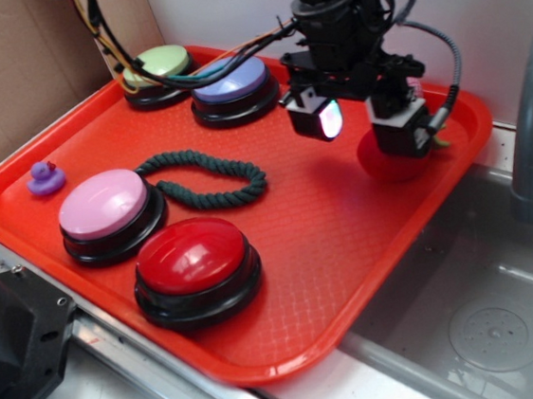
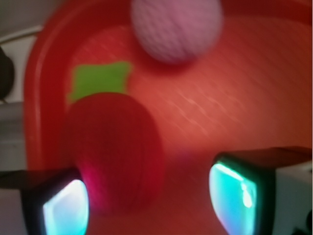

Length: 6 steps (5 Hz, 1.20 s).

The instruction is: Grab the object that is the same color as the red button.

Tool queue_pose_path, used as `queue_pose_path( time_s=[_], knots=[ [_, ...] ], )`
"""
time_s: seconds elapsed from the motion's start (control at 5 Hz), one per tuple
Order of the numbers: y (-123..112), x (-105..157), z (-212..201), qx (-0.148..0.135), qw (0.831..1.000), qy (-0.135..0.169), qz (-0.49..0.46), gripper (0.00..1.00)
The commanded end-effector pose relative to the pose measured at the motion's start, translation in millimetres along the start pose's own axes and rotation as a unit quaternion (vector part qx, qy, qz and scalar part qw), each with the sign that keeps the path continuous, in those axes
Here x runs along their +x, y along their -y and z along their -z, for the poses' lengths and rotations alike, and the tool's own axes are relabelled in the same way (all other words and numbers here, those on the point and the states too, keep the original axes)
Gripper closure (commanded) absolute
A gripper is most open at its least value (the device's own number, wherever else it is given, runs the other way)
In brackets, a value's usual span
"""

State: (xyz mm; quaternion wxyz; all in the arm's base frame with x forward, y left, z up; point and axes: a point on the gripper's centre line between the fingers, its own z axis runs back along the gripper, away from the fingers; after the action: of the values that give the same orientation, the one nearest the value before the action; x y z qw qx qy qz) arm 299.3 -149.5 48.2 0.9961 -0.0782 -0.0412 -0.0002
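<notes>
claw (image 1: 365,124): spread wide, holding nothing | strawberry toy (image 2: 112,152): below it, against one finger (image 2: 63,210), partly between fingers

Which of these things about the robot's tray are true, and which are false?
1. The gripper is right over the red plush toy. True.
2. The toy is squeezed tight between the fingers. False: in the wrist view it lies by one finger, the jaws wide open.
3. The dark green rope lies on the red tray. True.
4. The red button stands beside the purple duck. False: it stands beside the pink button.
</notes>
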Motion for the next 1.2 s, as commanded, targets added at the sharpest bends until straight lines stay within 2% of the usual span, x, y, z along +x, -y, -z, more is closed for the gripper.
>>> queue_pose_path(
  time_s=[0.0, 0.2, 0.4, 0.6, 1.0],
  knots=[
    [34.1, 9.6, 11.3, -0.006, 0.998, -0.019, 0.057, 0.00],
    [36.8, 7.9, 12.0, 0.009, 0.998, -0.021, 0.052, 1.00],
    [38.7, 8.5, 3.3, 0.003, 0.998, -0.014, 0.055, 1.00],
    [30.1, 4.3, -21.8, 0.002, 0.999, 0.006, 0.043, 1.00],
    [-6.7, -29.3, -87.2, 0.001, 0.998, 0.066, 0.022, 1.00]
  ],
)
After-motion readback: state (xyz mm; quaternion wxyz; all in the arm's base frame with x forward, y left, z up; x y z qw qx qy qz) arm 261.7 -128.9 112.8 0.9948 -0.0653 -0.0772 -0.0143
